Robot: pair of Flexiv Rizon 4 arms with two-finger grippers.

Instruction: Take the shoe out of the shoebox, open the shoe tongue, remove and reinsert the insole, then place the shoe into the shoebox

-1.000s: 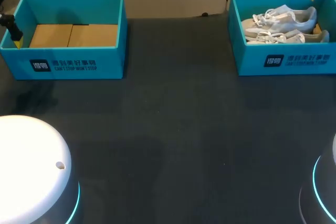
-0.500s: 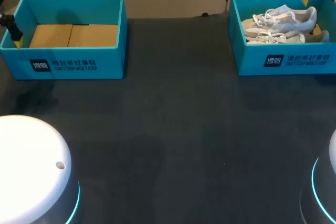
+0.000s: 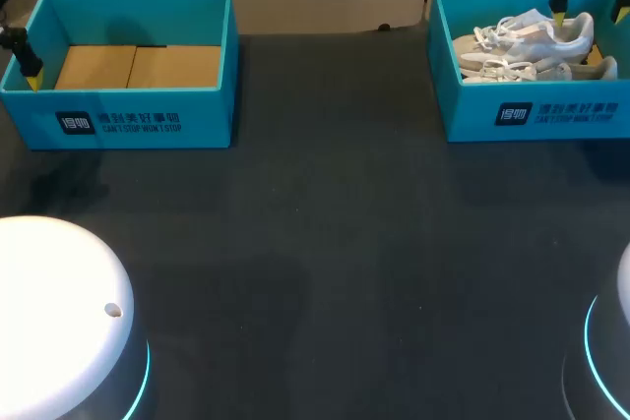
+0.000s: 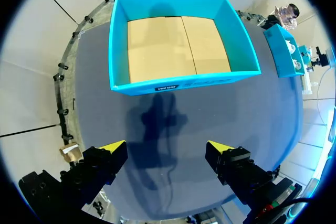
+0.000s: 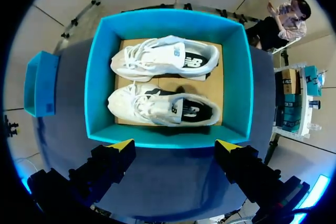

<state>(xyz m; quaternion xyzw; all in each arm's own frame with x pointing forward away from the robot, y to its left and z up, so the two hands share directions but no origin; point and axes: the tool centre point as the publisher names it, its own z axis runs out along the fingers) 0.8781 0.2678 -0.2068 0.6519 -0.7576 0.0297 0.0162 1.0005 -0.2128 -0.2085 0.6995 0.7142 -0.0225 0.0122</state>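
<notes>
Two white sneakers lie side by side in the teal shoebox (image 3: pixel 536 115) at the table's far right. In the right wrist view, one shoe (image 5: pixel 163 59) lies at the far side of the box and the other shoe (image 5: pixel 157 106) lies nearer my fingers. My right gripper (image 5: pixel 176 146) hangs open above the box, with nothing between its fingers. From the head camera, my right gripper (image 3: pixel 590 15) is over the shoes (image 3: pixel 527 36). My left gripper (image 4: pixel 167 148) is open and holds nothing. It hovers over bare table in front of the second box.
A second teal box (image 3: pixel 128 66) at the far left holds only a cardboard floor (image 4: pixel 176 48). One left fingertip (image 3: pixel 32 79) shows beside its left wall. Dark table surface (image 3: pixel 335 243) spreads between the boxes. Both white arm bases sit at the near corners.
My right gripper has moved left over the shoebox, and its second yellow tip has come into the head view. The left arm and the shoes have stayed still.
</notes>
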